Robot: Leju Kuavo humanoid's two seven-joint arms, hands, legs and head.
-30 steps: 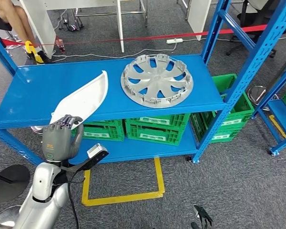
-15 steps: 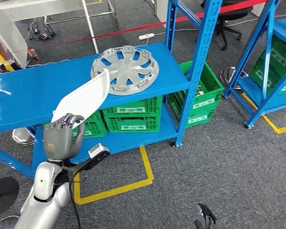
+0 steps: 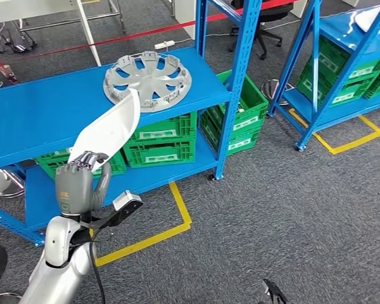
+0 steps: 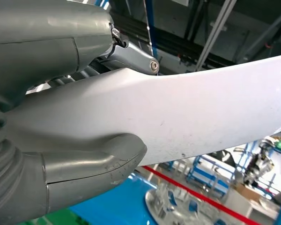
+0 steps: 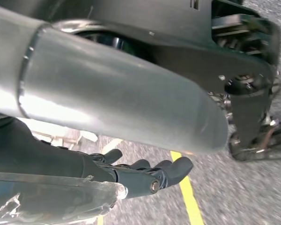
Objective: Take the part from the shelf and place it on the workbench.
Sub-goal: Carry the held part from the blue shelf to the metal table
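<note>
- The part [image 3: 111,130], a long white curved panel, sat left of centre in the head view, lifted off the shelf [image 3: 35,114] and slanting up toward the frame's middle.
- My left hand [image 3: 78,183] held its lower end, fingers [image 3: 85,158] curled over the edge and thumb [image 4: 96,164] pressed under it in the left wrist view; the grip looked firm.
- The panel's upper tip overlapped the silver wheel cover [image 3: 147,77] in the picture; I could not tell whether they were truly close.
- My right hand [image 5: 146,173] hung low over the grey floor, dark fingers lying near one another, slightly bent, with nothing in them; whether to call them closed I could not tell.
- Step in hand, as I judged it: the pick was done and the carry was on. The workbench was nowhere I could name.
- Green crates [image 3: 161,142] sat under the shelf, a yellow floor line [image 3: 178,202] ran at lower centre, and a second blue rack [image 3: 331,69] stood at upper right.
- The next move, I reckoned, called for turning until the bench came into view, keeping the long panel's free end clear of the blue upright [image 3: 235,76], then lowering it flat before letting go.
</note>
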